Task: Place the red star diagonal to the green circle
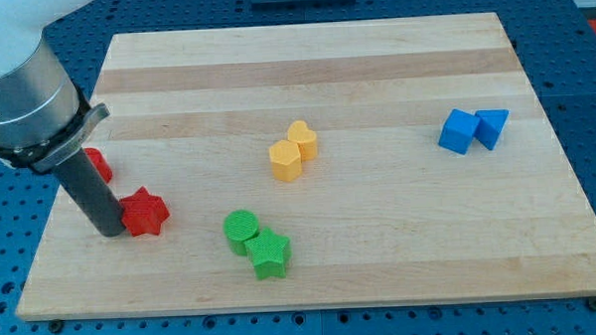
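The red star (146, 213) lies near the board's left edge, toward the view's bottom. My tip (108, 231) rests on the board touching the star's left side. The green circle (241, 229) lies to the star's right, a little lower, with a gap between them. A green star (269, 253) touches the circle at its lower right.
A second red block (98, 165) sits partly hidden behind the rod, above the red star. A yellow hexagon (286, 160) and a yellow heart (303, 138) touch near the board's middle. A blue cube (458, 131) and a blue triangle (492, 127) sit at the right.
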### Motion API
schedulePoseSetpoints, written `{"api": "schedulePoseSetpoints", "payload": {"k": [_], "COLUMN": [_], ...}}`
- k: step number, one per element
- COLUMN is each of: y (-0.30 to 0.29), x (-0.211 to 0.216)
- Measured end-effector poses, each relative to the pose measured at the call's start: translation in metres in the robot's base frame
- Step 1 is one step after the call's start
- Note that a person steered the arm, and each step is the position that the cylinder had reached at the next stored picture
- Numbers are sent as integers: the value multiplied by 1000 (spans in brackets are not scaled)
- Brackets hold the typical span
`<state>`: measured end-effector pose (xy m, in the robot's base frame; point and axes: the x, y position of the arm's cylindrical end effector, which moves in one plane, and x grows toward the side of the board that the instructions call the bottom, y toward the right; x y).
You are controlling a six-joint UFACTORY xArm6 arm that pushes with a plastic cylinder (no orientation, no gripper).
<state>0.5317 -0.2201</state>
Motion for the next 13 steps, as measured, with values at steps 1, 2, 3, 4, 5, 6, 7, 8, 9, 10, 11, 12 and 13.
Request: {"api": "schedulePoseSetpoints", "payload": {"k": [1,2,3,4,5,6,7,8,9,10,11,12,13], "y": [15,18,-7,-39,-38,25,57,58,58,58,59,59,64], "x": [-37,-58,-38,-6,36,35,8,8,-11,-78,-150,-176,-126]}}
